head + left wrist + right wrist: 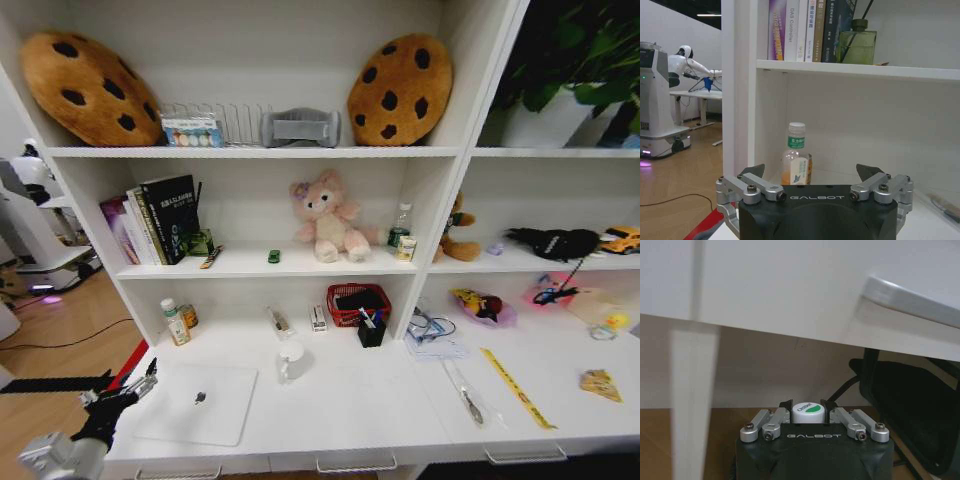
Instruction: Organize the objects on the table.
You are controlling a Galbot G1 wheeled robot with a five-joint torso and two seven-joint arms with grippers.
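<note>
You have the long white desk (350,405) running under the shelving, its front edge carrying slim metal drawer handles (356,465). The closed silver laptop (198,402) lies flat near the desk's left end, its near edge close to the front edge; bare desktop opens to its right, up to the white cup (290,360) standing just beside its far right corner. Farther right, a yellow ruler (516,388) lies slantwise near the front, with a long clear-wrapped tool (464,394) just beside it. A red basket (358,303) sits at the back wall and a black pen holder (371,331) with markers stands in front of it. The tiny green toy car (273,256) rests on the shelf above, left of the pink plush bear (327,217).

Your left gripper (128,390) hovers off the desk's left corner, just beside the laptop's left edge, jaws spread wide with nothing between them; ahead of it stands an orange drink bottle (795,156) against the shelf upright. Your right gripper (807,409) sits below the desktop, fingers clamped on a white-and-green bottle cap (807,412).
</note>
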